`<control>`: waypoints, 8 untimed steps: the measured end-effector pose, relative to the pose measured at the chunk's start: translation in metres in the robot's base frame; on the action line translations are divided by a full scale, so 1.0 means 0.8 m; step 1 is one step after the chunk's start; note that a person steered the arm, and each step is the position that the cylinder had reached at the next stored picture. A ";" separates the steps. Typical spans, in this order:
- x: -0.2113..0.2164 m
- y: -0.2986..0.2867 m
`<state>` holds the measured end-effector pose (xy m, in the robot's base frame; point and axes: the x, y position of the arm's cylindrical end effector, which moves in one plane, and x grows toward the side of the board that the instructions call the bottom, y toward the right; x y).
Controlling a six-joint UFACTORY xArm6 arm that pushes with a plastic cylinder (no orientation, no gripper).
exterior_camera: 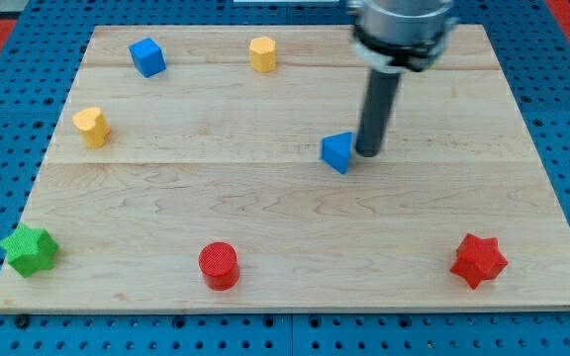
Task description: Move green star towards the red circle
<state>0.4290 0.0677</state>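
Note:
The green star [28,249] lies at the board's bottom left corner. The red circle [219,265] stands near the bottom edge, to the right of the star and apart from it. My tip [367,152] rests near the middle of the board, just right of a blue triangular block [337,151], close to it or touching it. The tip is far from the green star and up and to the right of the red circle.
A red star [479,260] lies at the bottom right. A blue cube [147,56] and a yellow hexagon block [262,53] sit near the top edge. A yellow block [92,127] lies at the left. The wooden board [285,208] sits on a blue pegboard.

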 end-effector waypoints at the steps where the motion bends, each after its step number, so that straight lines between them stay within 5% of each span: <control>1: 0.017 -0.011; 4: 0.053 -0.117; 6: 0.072 -0.388; 7: 0.110 -0.465; 8: 0.160 -0.445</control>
<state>0.5572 -0.2882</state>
